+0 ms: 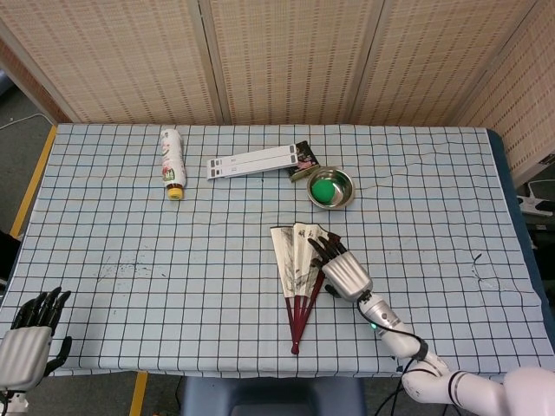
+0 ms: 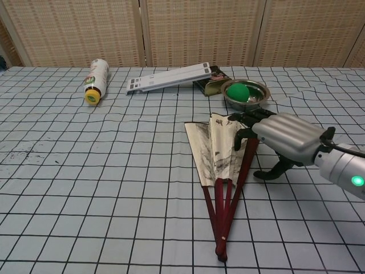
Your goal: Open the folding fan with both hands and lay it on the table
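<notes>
The right hand (image 1: pixel 344 270) reaches over the right edge of the fan (image 1: pixel 299 273), its dark fingers (image 2: pixel 244 119) spread and lying on the paper near the red outer rib. The thumb hangs down to the side, apart from the fan. The fingers touch the fan, yet none of them closes around it, so the hand is open and has hold of nothing. The same hand shows in the chest view (image 2: pixel 283 137), with a green light on the wrist behind it.

The fan (image 2: pixel 223 158) lies flat on the checked tablecloth (image 1: pixel 130 225) near the middle of the table, only partly spread. Its painted paper faces up and its red ribs come together at a pivot on the near side.

The left hand (image 1: pixel 28 342) sits at the near left corner, well apart from the fan. Its fingers are straight and apart, and it holds nothing.

Farther back stands a metal bowl (image 1: pixel 330 188) with a green ball (image 1: pixel 323 189) inside it. A white strip (image 1: pixel 252 161) lies flat to its left, with a small dark packet (image 1: pixel 303 159) between them, touching the strip's end. A bottle (image 1: pixel 172 162) with a yellow cap lies on its side farther left.
</notes>
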